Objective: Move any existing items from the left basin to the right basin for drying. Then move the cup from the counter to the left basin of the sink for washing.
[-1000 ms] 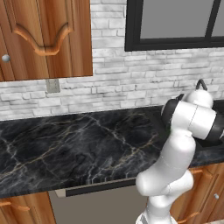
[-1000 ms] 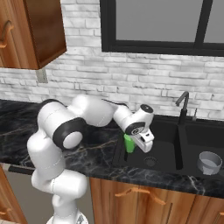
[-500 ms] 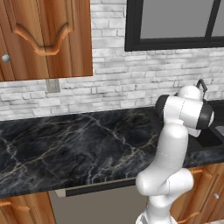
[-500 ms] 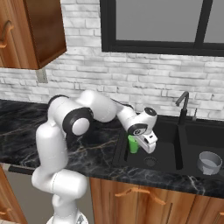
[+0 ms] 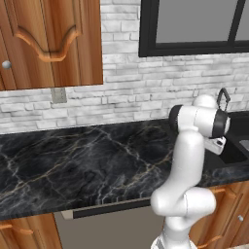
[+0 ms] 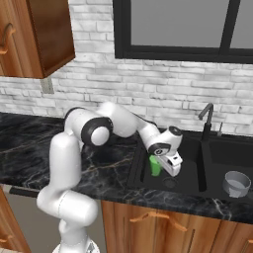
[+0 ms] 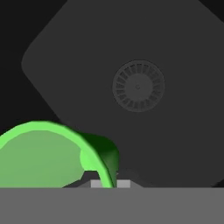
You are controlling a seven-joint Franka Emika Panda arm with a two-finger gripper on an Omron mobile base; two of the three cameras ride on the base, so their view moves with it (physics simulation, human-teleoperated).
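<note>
One green cup (image 6: 155,166) hangs pinched in my gripper (image 6: 167,165), the jaws nipped onto its rim, and it sits above the floor of the left basin (image 6: 190,179) of the sink (image 6: 217,190), not yet resting on it as far as I can judge. In the hand view the cup (image 7: 52,157) curves up just beside my fingertips (image 7: 124,183), its open mouth toward the camera, and the drain (image 7: 138,85) of that basin lies beyond it, near the middle of the dark floor. A grey bowl (image 6: 236,183) sits in the right basin, on the far side of the divider from the drain, so I take the first part of the task, clearing the left basin, as done; the step in hand is the second, carrying the cup from the counter (image 5: 87,160) into the left basin. The faucet (image 6: 206,118) stands behind the divider, well apart from my wrist. What the next move calls for, I judge, is a short descent until the cup's base meets the basin floor near the drain, then letting the jaws part and lifting straight up so I do not tip it.
</note>
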